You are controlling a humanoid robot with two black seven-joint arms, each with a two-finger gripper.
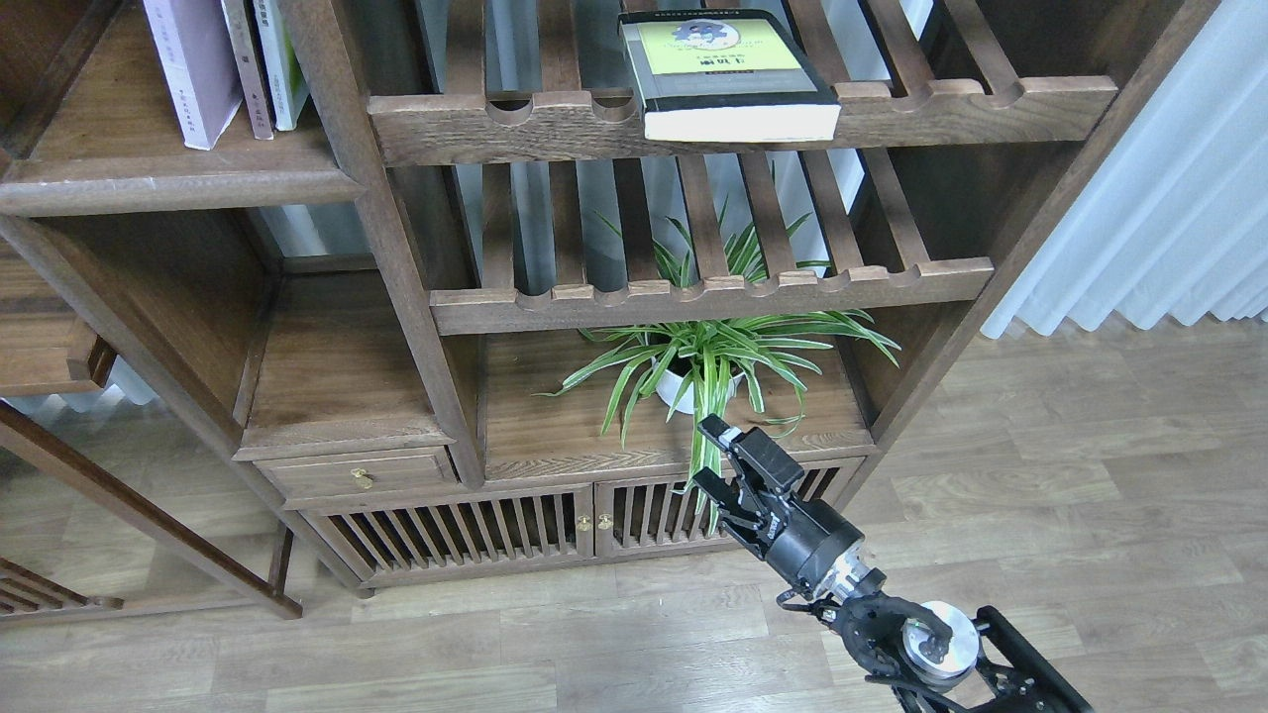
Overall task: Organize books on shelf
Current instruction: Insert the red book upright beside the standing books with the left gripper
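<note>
Hovering low before the cabinet doors (515,525), the right gripper (708,456) stood spread and empty, just beside the plant (708,361); the black book (728,71) lay flat on the top rack (614,124); the lavender book (190,69) stood on the shelf (178,183).

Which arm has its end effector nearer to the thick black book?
Right. Its end effector hangs open far below the thick black book, before the plant. The left arm is out of view.

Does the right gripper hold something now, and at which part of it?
Nothing is held. The right gripper is open and empty, in front of the plant. The black book lies untouched on the upper rack.
</note>
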